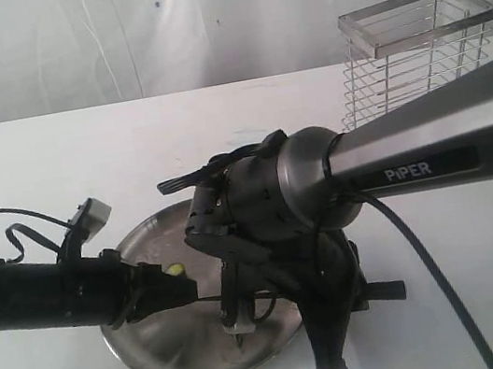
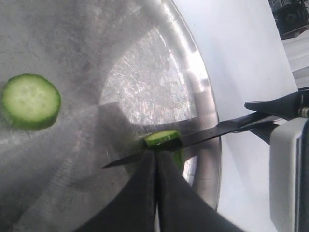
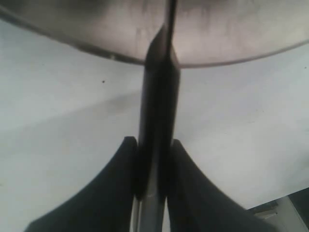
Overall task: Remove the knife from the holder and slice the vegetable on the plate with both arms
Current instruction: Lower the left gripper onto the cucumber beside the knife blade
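The knife (image 2: 212,133) lies level across the plate (image 2: 203,96), with its dark blade on top of the vegetable (image 2: 162,138), a short green stub with a pale cut face. My left gripper (image 2: 156,154) is shut, closed on the knife's blade, with its tips over the stub. A cut round slice (image 2: 30,100) lies flat further in on the plate. My right gripper (image 3: 153,145) is shut on the knife's black handle (image 3: 157,111) just outside the plate's rim (image 3: 231,34). In the exterior view the vegetable (image 1: 176,271) shows as a small green spot at the left gripper's tip.
The wire holder (image 1: 414,52) stands with nothing in it at the back right of the white table. The right arm's grey "PiPER" segment (image 1: 430,149) reaches in from the right and hides much of the plate (image 1: 158,336). A black cable (image 1: 432,276) trails toward the front.
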You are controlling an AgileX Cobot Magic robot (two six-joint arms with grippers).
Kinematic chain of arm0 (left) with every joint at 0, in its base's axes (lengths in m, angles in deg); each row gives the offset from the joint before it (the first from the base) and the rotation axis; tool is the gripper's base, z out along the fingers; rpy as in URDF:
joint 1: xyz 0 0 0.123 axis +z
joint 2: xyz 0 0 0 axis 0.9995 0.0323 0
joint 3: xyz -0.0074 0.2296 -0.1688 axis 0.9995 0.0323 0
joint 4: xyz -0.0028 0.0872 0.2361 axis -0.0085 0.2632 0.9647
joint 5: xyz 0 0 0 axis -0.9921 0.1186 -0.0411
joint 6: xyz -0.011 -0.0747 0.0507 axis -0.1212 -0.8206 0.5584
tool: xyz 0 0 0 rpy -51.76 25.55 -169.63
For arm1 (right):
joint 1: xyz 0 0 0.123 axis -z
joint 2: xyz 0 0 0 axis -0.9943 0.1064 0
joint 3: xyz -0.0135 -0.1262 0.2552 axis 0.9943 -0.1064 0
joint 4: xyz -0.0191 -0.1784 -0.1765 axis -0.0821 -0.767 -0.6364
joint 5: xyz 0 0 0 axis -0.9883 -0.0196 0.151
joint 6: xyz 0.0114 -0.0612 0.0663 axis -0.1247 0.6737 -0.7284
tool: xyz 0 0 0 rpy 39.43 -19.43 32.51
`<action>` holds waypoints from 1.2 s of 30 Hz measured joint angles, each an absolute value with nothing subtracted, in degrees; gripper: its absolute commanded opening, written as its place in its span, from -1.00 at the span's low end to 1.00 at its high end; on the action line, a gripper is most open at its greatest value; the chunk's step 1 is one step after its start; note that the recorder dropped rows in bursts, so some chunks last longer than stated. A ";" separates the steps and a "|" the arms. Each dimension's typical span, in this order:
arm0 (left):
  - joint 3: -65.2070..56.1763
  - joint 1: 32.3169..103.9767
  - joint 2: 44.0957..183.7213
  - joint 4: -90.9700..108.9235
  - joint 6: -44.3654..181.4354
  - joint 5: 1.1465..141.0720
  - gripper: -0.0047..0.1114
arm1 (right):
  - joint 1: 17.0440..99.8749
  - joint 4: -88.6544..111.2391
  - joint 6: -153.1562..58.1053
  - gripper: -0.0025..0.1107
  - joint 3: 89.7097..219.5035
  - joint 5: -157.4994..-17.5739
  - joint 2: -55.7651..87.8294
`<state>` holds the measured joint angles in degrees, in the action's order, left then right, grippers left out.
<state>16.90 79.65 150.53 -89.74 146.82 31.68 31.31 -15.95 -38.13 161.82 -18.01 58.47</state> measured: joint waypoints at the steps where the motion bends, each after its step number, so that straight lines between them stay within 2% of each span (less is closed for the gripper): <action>1: 16.90 79.65 150.82 -89.74 146.94 31.68 -0.90 | 31.31 -15.95 -38.13 -0.96 161.82 -18.01 58.47; 10: 15.02 77.54 151.45 -89.74 147.14 32.55 -0.90 | 31.31 -15.95 -38.13 -0.96 161.82 -18.01 58.47; 18: 13.00 71.48 152.24 -89.74 147.28 44.02 -0.90 | 31.31 -15.95 -38.09 -0.96 161.82 -17.54 58.47; 28: 11.34 71.24 154.65 -89.74 147.28 42.67 -0.90 | 31.31 -16.10 -38.91 -0.96 161.80 -17.73 58.24; 36: 11.73 70.75 149.22 -84.12 140.42 49.59 -0.90 | 31.31 -13.79 -39.37 -0.96 161.80 -17.86 55.42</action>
